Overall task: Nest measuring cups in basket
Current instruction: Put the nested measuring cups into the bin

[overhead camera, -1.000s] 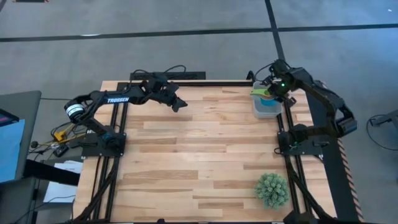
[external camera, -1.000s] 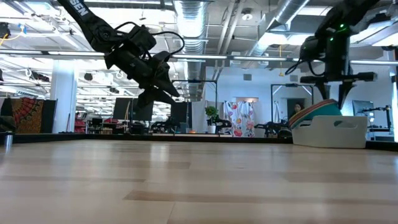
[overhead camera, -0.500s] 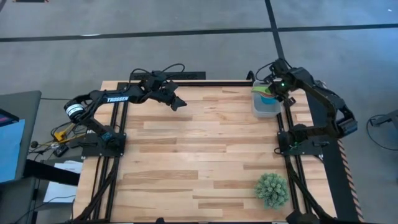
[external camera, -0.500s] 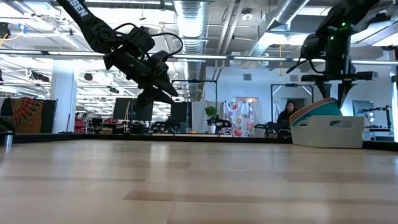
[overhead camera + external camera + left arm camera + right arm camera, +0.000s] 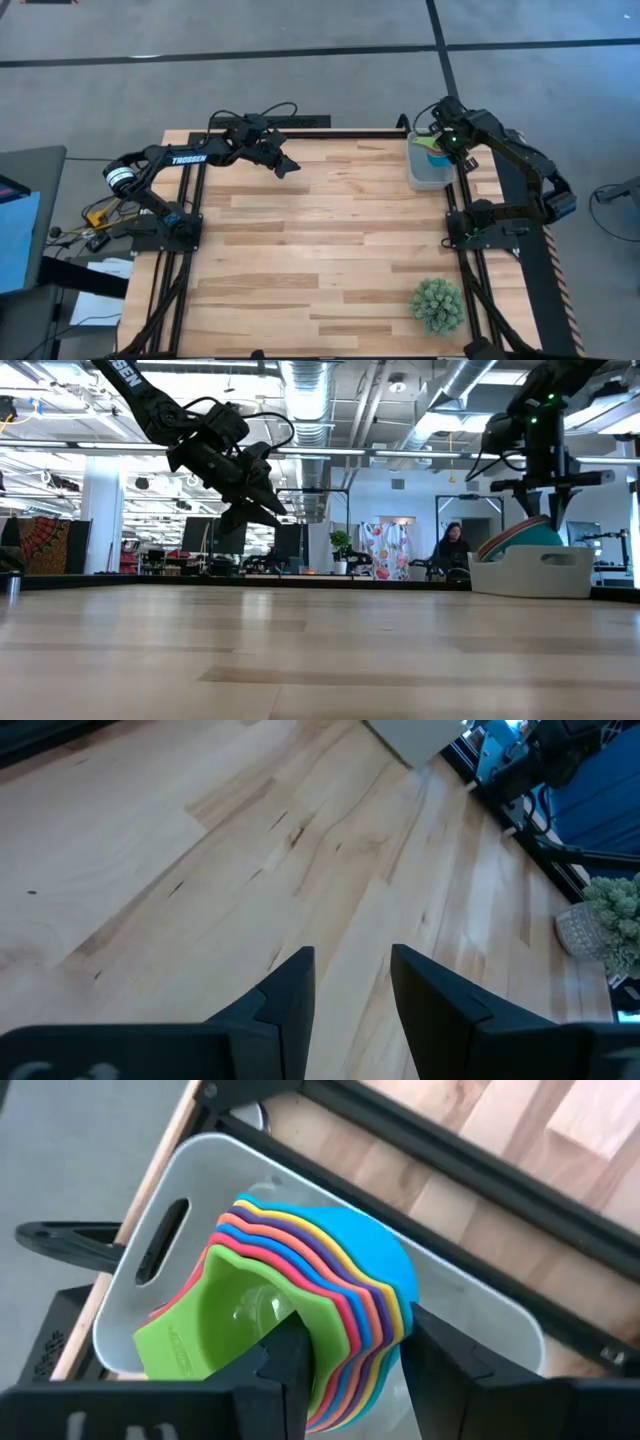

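Cups are nested in one stack, green innermost, light blue outermost, sitting tilted inside the basket at the desk's far right corner. In the low view the stack stands about as high above the basket rim as a second ago.

Right gripper is directly over the stack, jaws spread, one finger on each side of the stacked rims; can't tell if they touch the cups. In the high view it is in about the same place as a second ago, and the green cup's handle that stuck out past the basket is now mostly covered by the arm.

Left gripper hovers above bare desk near the far left side, jaws parted with nothing between them; its position is unchanged across frames.

Plant sits at the near right of the desk, well apart from the basket. A person in the room behind is now further left than before.
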